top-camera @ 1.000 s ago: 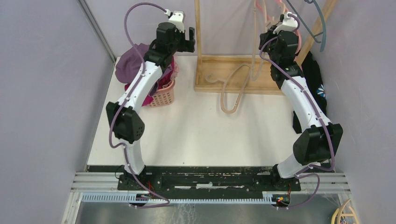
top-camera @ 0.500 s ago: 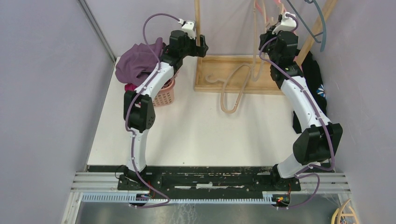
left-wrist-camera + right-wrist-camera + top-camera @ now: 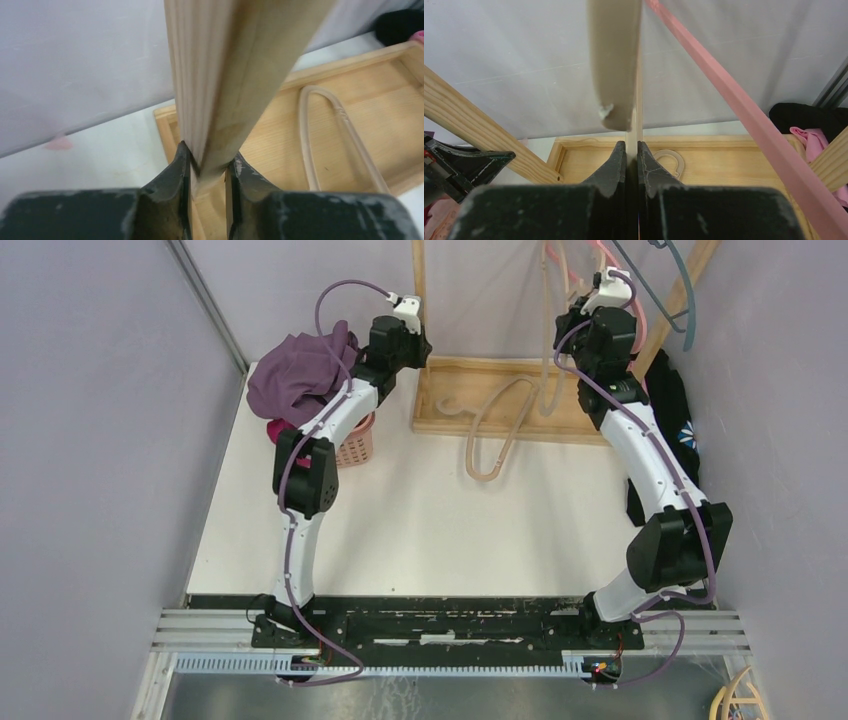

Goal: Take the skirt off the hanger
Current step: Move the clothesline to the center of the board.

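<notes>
Top view: the only thing I'd call a skirt is the purple skirt [image 3: 295, 375], a crumpled heap on top of the pink basket [image 3: 352, 445] at the far left of the bench [image 3: 420, 530]. It's off any hanger as far as I can tell. The beige hanger [image 3: 495, 435] dangling in the wooden rack [image 3: 480, 365] looks bare. There's dark cloth [image 3: 680, 410] piled by the right arm [image 3: 645, 450] too, with a pale print I can't read.

My guess on handling: light, soft, totally floppy, slumps wherever you drop it. Nothing fragile. I'd pinch a thick fold or the waistband, though I can't pick out a waistband in that heap.

Left wrist view: the left gripper [image 3: 207, 170] has its fingers [image 3: 176, 170] pinched narrow on the rack's wooden post [image 3: 220, 75], 1 finger on each side, touching it.

Right wrist view: the right gripper [image 3: 632, 150] is clamped tight on a thin strip of the beige hanger, with a pink hanger [image 3: 734, 100] slanting past just beside it.

No brands, labels or readable text in any of the 3 views.
</notes>
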`<action>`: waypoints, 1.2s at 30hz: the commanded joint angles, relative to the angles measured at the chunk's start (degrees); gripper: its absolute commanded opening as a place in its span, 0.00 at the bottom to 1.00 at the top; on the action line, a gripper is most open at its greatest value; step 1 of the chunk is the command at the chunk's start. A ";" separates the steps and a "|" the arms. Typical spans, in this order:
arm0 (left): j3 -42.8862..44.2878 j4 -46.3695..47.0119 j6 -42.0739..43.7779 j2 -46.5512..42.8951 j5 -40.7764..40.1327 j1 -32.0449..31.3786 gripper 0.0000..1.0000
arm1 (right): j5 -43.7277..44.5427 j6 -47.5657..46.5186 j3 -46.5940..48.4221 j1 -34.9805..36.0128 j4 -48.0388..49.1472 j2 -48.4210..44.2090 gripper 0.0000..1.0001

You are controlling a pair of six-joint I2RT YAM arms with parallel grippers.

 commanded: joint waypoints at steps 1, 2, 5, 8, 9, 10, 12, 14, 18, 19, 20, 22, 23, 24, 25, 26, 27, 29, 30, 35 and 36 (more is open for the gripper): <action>-0.11 -0.05 -1.84 -1.57 0.88 0.32 0.09 | -0.07 0.29 3.15 0.06 2.74 -0.62 0.01; -0.36 -0.72 -1.91 -2.13 0.99 0.28 0.04 | -0.23 0.45 2.91 0.05 2.73 -0.78 0.01; -2.19 -2.45 -2.55 -4.50 2.75 0.27 0.03 | -0.81 0.49 2.00 0.09 2.74 -1.62 0.01; -5.55 -3.81 -3.02 -8.05 3.67 -0.11 0.03 | -1.24 0.54 0.65 0.16 2.67 -2.93 0.01; -6.85 -4.13 -2.99 -9.47 3.61 -0.24 0.03 | -1.46 0.71 0.35 0.23 2.64 -3.40 0.01; -8.27 -4.37 -3.01 -10.68 3.72 -0.33 0.03 | -1.66 0.89 0.15 0.34 2.61 -3.78 0.01; -11.04 -4.48 -3.30 -13.17 3.76 -0.58 0.03 | -1.92 0.77 0.08 1.03 2.26 -4.68 0.01; -13.69 -4.34 -3.64 -15.32 4.15 -0.96 0.03 | -1.97 0.10 0.21 2.03 1.73 -5.67 0.01; -18.30 -4.71 -4.19 -18.41 4.22 -2.25 0.03 | -1.64 -2.31 0.07 5.26 -0.42 -7.66 0.01; -19.16 -4.82 -4.24 -19.15 4.40 -2.60 0.03 | -1.62 -2.99 -0.04 6.29 -1.06 -8.15 0.01; -20.17 -4.88 -4.24 -19.81 4.36 -3.13 0.03 | -1.54 -3.62 -0.07 7.51 -1.70 -8.74 0.01; -22.02 -4.79 -4.08 -21.15 4.13 -3.88 0.03 | -1.31 -5.23 -0.03 9.88 -3.06 -9.71 0.01; -22.84 -4.88 -4.06 -21.88 3.99 -4.17 0.03 | -0.96 -6.16 0.05 11.07 -3.85 -10.05 0.01; -23.52 -4.92 -4.19 -22.47 3.95 -4.42 0.03 | -0.66 -7.07 0.26 11.92 -4.31 -10.44 0.01; -24.35 -5.06 -4.24 -23.05 3.95 -4.53 0.03 | -0.36 -7.63 0.75 12.52 -4.71 -10.62 0.01; -25.10 -5.16 -4.32 -23.69 3.83 -4.73 0.03 | -0.14 -7.76 1.29 12.68 -4.99 -10.75 0.01; -25.97 -5.23 -4.29 -24.42 3.71 -4.92 0.03 | 0.15 -7.94 1.86 12.81 -5.20 -10.85 0.01; -27.83 -5.20 -4.02 -26.11 3.16 -5.25 0.03 | 0.95 -8.82 3.31 12.83 -5.79 -10.69 0.01; -28.76 -5.44 -3.80 -26.93 2.49 -5.38 0.03 | 1.50 -9.26 4.15 12.84 -5.98 -10.41 0.01; -31.56 -8.01 -0.88 -30.55 -1.38 -5.86 0.33 | 3.08 -12.05 9.05 12.78 -5.84 -7.63 0.01; -31.78 -8.38 0.01 -31.17 -2.49 -5.87 0.35 | 3.11 -12.22 10.32 12.76 -5.74 -6.66 0.01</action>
